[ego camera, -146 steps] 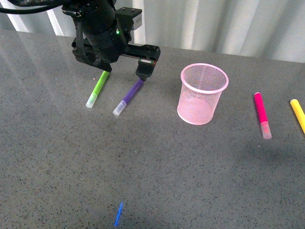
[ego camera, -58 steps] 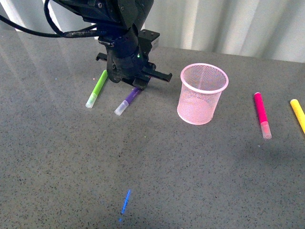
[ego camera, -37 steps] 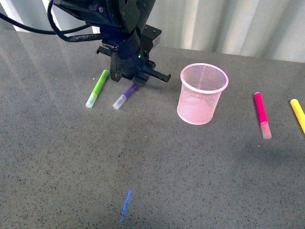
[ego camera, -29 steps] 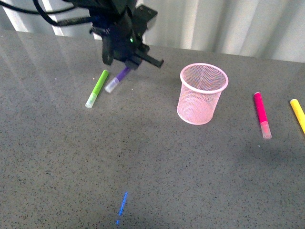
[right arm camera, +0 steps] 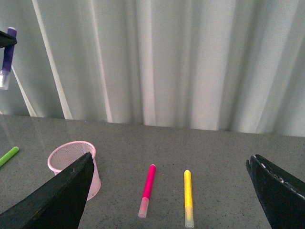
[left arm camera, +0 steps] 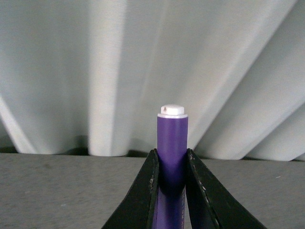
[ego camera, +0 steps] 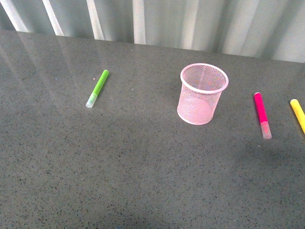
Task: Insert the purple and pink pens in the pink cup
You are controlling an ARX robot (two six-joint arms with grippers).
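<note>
The pink cup (ego camera: 203, 93) stands upright on the grey table, right of centre; it also shows in the right wrist view (right arm camera: 71, 164). The pink pen (ego camera: 261, 115) lies to its right, also in the right wrist view (right arm camera: 147, 190). My left gripper (left arm camera: 170, 164) is out of the front view; it is shut on the purple pen (left arm camera: 172, 143), held upright with its white end up. The purple pen also shows high up in the right wrist view (right arm camera: 7, 57). My right gripper (right arm camera: 169, 191) is open and empty, raised back in front of the pink pen.
A lime-green marker (ego camera: 97, 88) lies left of the cup. A yellow marker (ego camera: 298, 115) lies at the right edge, beside the pink pen, and shows in the right wrist view (right arm camera: 188, 196). A pale curtain (ego camera: 190, 24) hangs behind the table.
My left arm lifted the purple pen off the table, up and out of the front view. The cup and the other pens have not moved.
</note>
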